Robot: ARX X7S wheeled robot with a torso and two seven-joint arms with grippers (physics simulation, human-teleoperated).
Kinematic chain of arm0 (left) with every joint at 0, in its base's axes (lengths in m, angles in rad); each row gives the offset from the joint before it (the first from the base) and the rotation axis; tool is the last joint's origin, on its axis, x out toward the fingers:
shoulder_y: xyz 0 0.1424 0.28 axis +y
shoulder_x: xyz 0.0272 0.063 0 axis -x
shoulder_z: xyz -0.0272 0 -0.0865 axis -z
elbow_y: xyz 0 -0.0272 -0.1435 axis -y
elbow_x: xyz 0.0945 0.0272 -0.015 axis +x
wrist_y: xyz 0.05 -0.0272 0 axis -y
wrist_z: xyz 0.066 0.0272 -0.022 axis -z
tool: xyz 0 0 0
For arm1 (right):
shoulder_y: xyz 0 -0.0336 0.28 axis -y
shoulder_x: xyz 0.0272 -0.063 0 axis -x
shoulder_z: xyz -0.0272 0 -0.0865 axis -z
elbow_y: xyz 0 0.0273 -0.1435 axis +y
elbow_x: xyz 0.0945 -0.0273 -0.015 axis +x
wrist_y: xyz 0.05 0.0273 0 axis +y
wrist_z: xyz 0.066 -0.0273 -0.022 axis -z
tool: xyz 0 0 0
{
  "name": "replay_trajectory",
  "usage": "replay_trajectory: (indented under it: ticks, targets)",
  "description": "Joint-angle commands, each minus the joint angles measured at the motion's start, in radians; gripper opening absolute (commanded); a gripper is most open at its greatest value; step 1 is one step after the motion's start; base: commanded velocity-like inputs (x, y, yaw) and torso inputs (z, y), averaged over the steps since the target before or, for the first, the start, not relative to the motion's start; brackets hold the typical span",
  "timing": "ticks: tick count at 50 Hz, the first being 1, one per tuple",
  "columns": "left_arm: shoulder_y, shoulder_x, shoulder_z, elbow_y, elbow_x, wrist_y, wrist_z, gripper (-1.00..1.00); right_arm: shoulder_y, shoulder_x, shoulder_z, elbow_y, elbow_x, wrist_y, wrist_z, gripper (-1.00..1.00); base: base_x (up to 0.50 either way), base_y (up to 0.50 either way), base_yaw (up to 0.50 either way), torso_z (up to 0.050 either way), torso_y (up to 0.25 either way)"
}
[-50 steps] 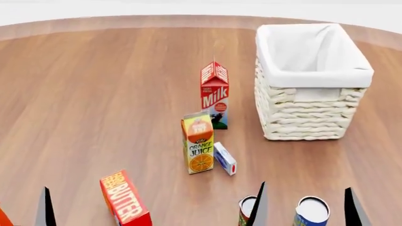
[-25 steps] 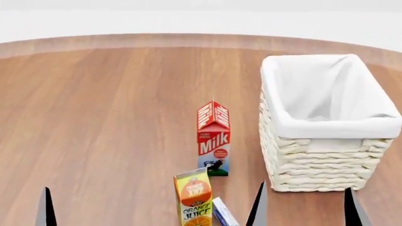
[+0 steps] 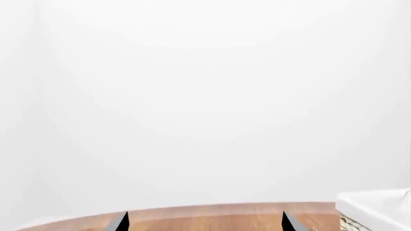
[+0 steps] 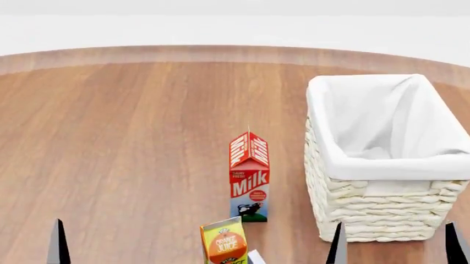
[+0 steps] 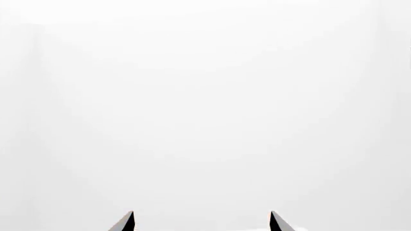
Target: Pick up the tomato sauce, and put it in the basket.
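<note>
Since no tomato sauce shows now, its bearing can't be told; both pincers (image 4: 393, 245) (image 3: 205, 220) gape empty, right nearer the basket (image 4: 382, 220) on worktop (image 4: 132, 137).

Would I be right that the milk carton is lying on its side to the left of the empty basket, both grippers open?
Not quite: the head view shows the milk carton standing upright, not lying down. It is left of the basket, which is empty, and the left gripper and right gripper are both open.
</note>
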Motion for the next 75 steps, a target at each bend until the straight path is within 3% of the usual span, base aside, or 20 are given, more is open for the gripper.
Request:
replay_trajectory:
  ticks: [1, 28, 51, 75]
  targets:
    - [-0.009, -0.004, 0.025, -0.03, 0.015, 0.005, -0.014, 1.0, -0.133, 0.137, 0.241, 0.005, 0.17, -0.012, -0.047, 1.0, 0.0, 0.0, 0.0, 0.0, 0.0]
    - [-0.012, -0.024, 0.048, -0.029, 0.014, 0.001, -0.037, 1.0, -0.436, 0.081, 0.283, 0.177, 0.086, -0.16, -0.275, 1.0, 0.0, 0.0, 0.0, 0.0, 0.0]
    - [-0.017, -0.037, 0.063, -0.032, 0.01, -0.003, -0.053, 1.0, -0.44, -0.107, 0.088, 0.454, -0.036, -0.425, -0.522, 1.0, 0.0, 0.0, 0.0, 0.0, 0.0]
    - [-0.026, -0.051, 0.076, -0.039, 0.005, -0.009, -0.069, 1.0, -0.338, -0.174, 0.015, 0.729, -0.111, -0.533, -0.542, 1.0, 0.0, 0.0, 0.0, 0.0, 0.0]
